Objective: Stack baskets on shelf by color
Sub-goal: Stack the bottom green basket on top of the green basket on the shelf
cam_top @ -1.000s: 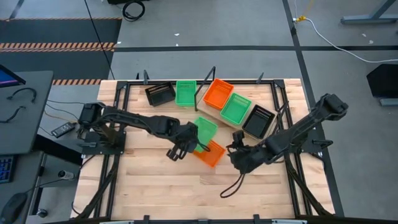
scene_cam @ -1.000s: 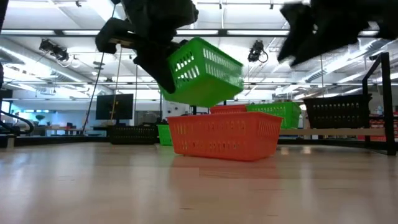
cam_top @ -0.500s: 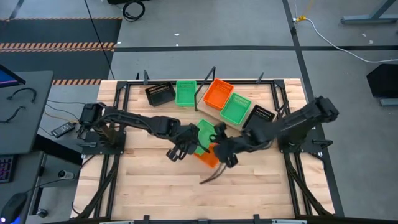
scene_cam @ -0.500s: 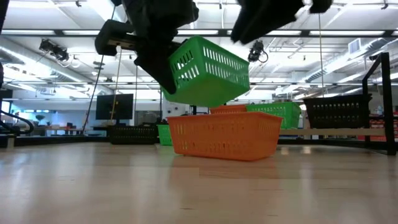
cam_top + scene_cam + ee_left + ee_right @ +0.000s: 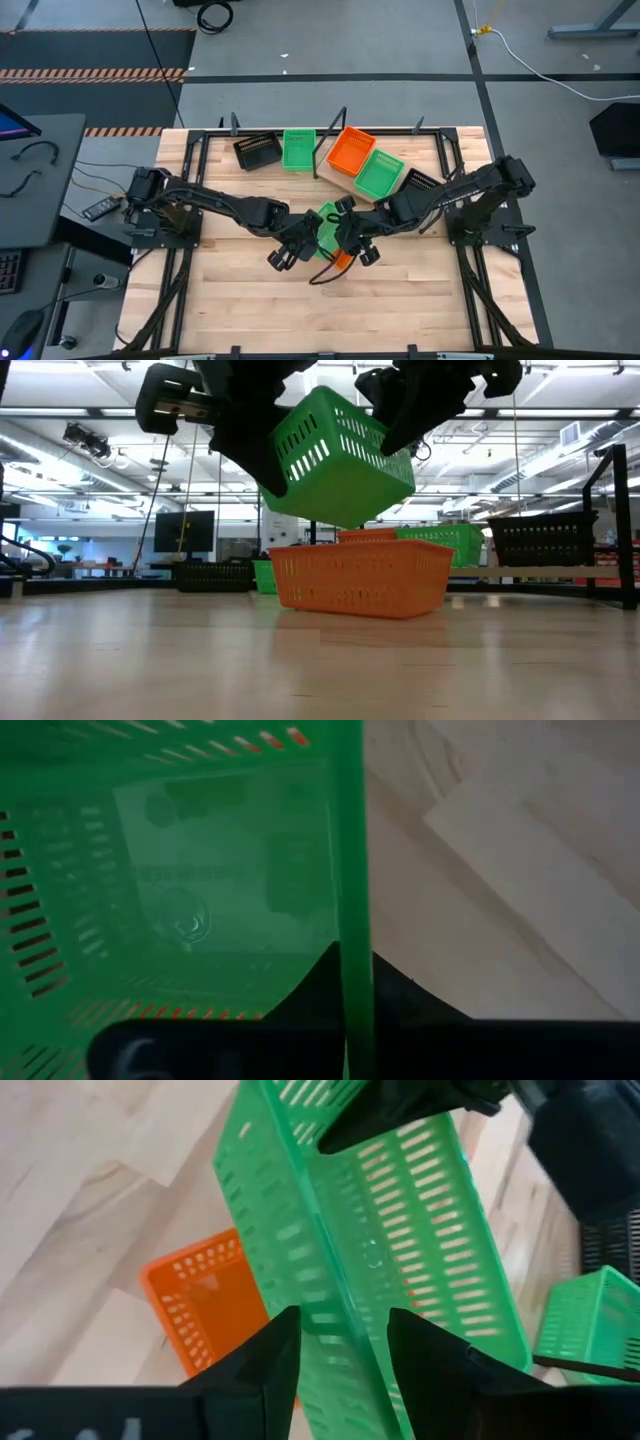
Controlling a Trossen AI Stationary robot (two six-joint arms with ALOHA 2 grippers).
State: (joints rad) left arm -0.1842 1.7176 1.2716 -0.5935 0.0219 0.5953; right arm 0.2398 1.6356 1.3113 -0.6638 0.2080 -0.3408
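Note:
A green basket (image 5: pixel 326 226) (image 5: pixel 340 460) hangs tilted in the air over an orange basket (image 5: pixel 344 259) (image 5: pixel 360 580), which sits flat on the tabletop. My left gripper (image 5: pixel 306 236) (image 5: pixel 255 455) is shut on the green basket's side toward the table's left. My right gripper (image 5: pixel 346 226) (image 5: pixel 343 1365) is open, with one finger on each side of the basket's opposite long wall (image 5: pixel 335 1330). The shelf (image 5: pixel 333 182) carries an orange (image 5: pixel 351 148), a green (image 5: pixel 381 172) and a black basket (image 5: pixel 421 184). My left gripper holds the green basket by one wall's rim (image 5: pixel 350 945), with one finger inside the basket and one outside. The basket is lifted clear and tipped, its far-right end higher, above the orange basket. My right gripper straddles the other long wall; I cannot tell whether it touches.
A black basket (image 5: pixel 257 150) and a green basket (image 5: pixel 298 148) stand on the tabletop near the far edge, left of the shelf. A black frame borders the tabletop. Bare planks lie toward the near edge.
My right arm has swung toward the table's left and come to the green basket, its fingers now astride the basket's wall. The green basket has risen a little and tipped more steeply in my left gripper. The orange basket has stayed put.

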